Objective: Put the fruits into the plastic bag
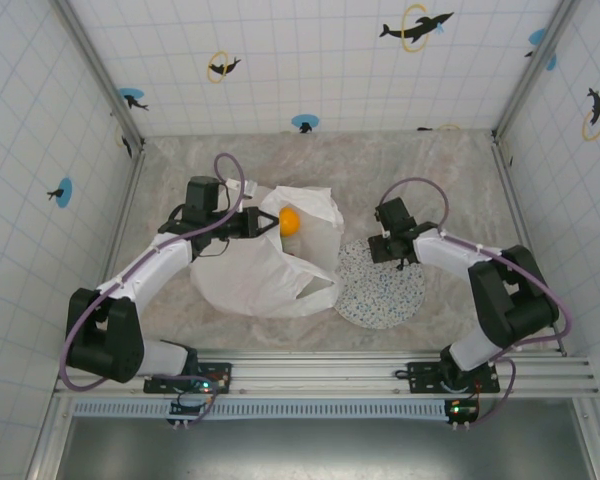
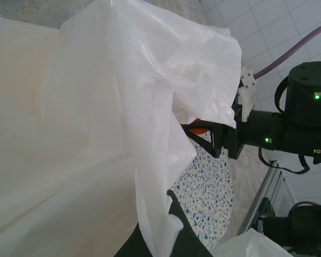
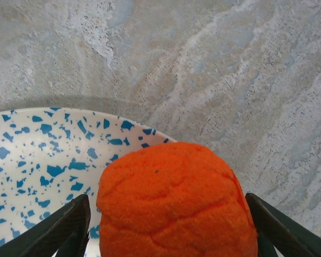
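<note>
The plastic bag [image 1: 265, 268] lies crumpled left of the table's middle, with its mouth lifted toward the right. My left gripper [image 1: 259, 223] is shut on the bag's upper rim; in the left wrist view the thin film [image 2: 85, 134] runs down between my dark fingers [image 2: 177, 231]. A yellow-orange fruit [image 1: 290, 220] sits inside the open mouth. My right gripper [image 1: 379, 247] hovers over the far edge of the speckled plate [image 1: 385, 290], closing on an orange citrus fruit [image 3: 176, 203] that bulges between both fingers [image 3: 64, 225]. From the left wrist that fruit [image 2: 199, 129] peeks out beside the bag.
The blue-speckled white plate [image 3: 37, 160] lies right of the bag, on the marbled grey table [image 3: 230, 69]. Tiled walls enclose the table on three sides. A metal rail [image 1: 320, 375] runs along the near edge.
</note>
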Robot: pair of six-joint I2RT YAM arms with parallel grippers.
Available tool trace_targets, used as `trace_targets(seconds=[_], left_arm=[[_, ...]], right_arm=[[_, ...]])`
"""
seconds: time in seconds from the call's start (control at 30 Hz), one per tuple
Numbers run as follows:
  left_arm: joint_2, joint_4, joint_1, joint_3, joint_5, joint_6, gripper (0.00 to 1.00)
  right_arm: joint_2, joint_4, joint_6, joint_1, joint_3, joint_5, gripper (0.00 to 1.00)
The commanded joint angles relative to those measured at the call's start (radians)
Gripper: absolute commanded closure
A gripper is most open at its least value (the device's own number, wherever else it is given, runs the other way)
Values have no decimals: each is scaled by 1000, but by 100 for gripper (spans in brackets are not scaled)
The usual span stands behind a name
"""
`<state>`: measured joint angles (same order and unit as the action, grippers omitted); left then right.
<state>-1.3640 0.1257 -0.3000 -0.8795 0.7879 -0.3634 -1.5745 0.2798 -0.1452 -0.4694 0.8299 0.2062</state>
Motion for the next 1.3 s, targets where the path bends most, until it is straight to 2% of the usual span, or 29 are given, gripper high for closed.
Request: trace_targets(seconds=[0.0, 0.13, 0.27, 0.37, 0.47, 0.57, 0.7, 1.03, 1.27], left_arm=[[6, 17, 7, -22, 1, 30, 100], [3, 17, 6, -21, 1, 29, 100], [3, 15, 7, -19, 5, 27, 100], [3, 12, 7, -20, 10, 22, 100], [3, 9, 7, -18, 16, 17, 100], [3, 5, 7, -17, 22, 16, 100], [4, 3, 7, -17, 35, 14, 100], [30, -35, 7, -10, 98, -12, 100], [46, -51, 7, -9, 101, -24, 100]], right_arm=[[-13, -17, 18, 4, 33, 10, 34], [22, -3, 18, 5, 27, 7, 42], [144, -3, 16, 4, -25, -24, 48], [279, -67, 33, -1, -98, -159, 50], [391, -205, 18, -29, -186, -312, 52], [428, -323, -2, -74, -225, -397, 53], [364, -429, -2, -147, -200, -416, 53], [63, -592, 0, -300, -41, -453, 53], [-128, -806, -215, -345, 35, -405, 51]])
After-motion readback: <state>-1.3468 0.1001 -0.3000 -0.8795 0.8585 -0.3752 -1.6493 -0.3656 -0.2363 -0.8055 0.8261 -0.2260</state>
